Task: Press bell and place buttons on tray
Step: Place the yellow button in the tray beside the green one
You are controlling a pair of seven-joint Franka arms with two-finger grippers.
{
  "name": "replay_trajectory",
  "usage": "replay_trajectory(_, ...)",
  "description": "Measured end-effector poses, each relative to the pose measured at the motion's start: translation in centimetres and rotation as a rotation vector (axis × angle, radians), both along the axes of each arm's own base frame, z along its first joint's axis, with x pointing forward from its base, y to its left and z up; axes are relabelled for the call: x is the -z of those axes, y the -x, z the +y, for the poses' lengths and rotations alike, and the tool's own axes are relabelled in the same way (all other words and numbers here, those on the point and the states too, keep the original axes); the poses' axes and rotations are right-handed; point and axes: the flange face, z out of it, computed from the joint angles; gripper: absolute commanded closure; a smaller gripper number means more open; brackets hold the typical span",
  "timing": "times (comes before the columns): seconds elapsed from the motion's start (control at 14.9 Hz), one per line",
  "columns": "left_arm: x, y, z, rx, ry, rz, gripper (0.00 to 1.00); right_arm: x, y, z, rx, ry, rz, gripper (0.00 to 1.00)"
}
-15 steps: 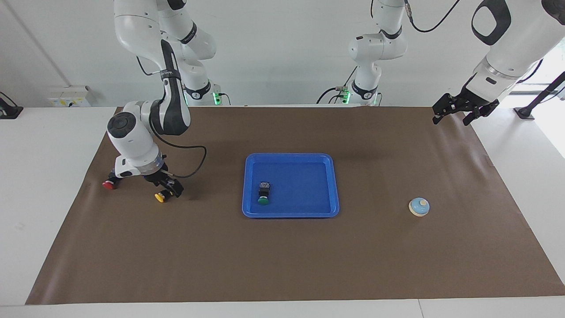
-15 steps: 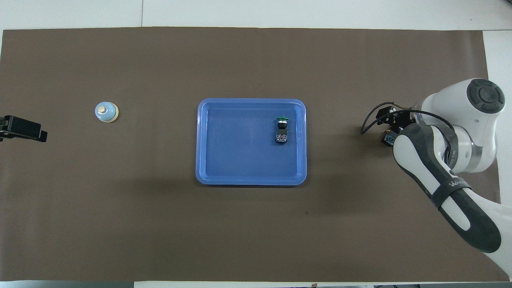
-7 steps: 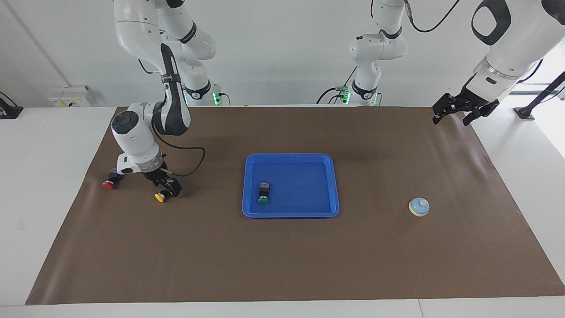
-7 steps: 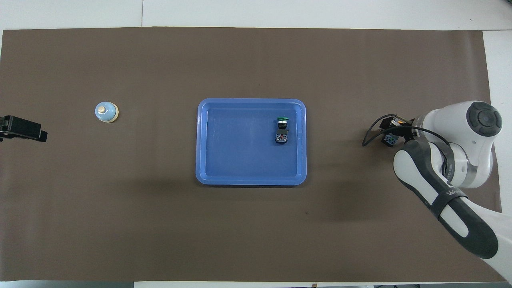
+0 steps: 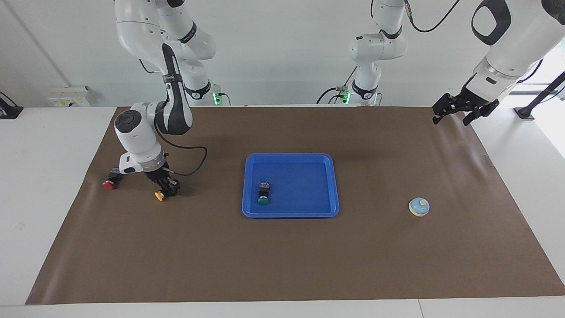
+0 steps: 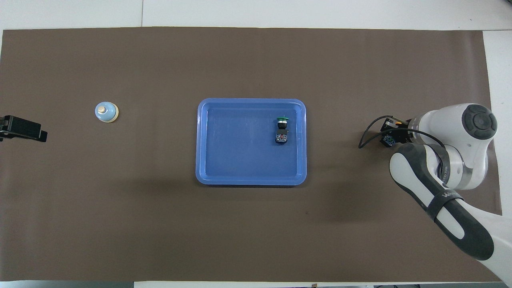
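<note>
The blue tray (image 5: pixel 291 214) (image 6: pixel 252 181) sits mid-table with the green button (image 5: pixel 263 195) (image 6: pixel 282 129) lying in it on its side. Toward the left arm's end of the table stands the light blue bell (image 5: pixel 419 206) (image 6: pixel 106 112). At the right arm's end, my right gripper (image 5: pixel 168 187) (image 6: pixel 390 135) is down on the mat, shut on the black body of the yellow button (image 5: pixel 159 196) (image 6: pixel 386 140). The red button (image 5: pixel 109 184) lies beside it, hidden under the arm in the overhead view. My left gripper (image 5: pixel 458 111) (image 6: pixel 22 132) waits open in the air over the mat's left edge.
A brown mat (image 5: pixel 282 260) covers the table, with bare white tabletop (image 5: pixel 39 176) past its ends. A black cable (image 5: pixel 194 165) loops from the right wrist over the mat between the yellow button and the tray.
The right gripper's fingers have closed on the yellow button's body, and its wrist has drawn slightly toward the robots. The left arm has not moved.
</note>
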Motion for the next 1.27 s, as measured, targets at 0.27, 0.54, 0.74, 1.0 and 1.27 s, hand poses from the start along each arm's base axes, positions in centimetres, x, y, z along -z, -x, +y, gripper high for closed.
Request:
replay_trajectory(0.27, 0.0, 0.0, 0.0, 0.0, 0.0, 0.0, 0.0, -3.0, -1.9, 3.1, -0.091, 0.001, 0.021, 1.0)
replay_trajectory(0.54, 0.0, 0.0, 0.0, 0.0, 0.0, 0.0, 0.0, -9.4, -4.4, 11.6, -0.138, -0.006, 0.033, 1.0)
replay_trajectory(0.74, 0.0, 0.0, 0.0, 0.0, 0.0, 0.0, 0.0, -11.9, -4.6, 19.1, -0.163, -0.036, 0.037, 1.0)
replay_trajectory(1.0, 0.0, 0.0, 0.0, 0.0, 0.0, 0.0, 0.0, -12.3, -3.2, 29.6, -0.251, -0.101, 0.036, 1.0)
replay_trajectory(1.27, 0.0, 0.0, 0.0, 0.0, 0.0, 0.0, 0.0, -9.1, -1.4, 37.9, -0.344, -0.101, 0.067, 1.0)
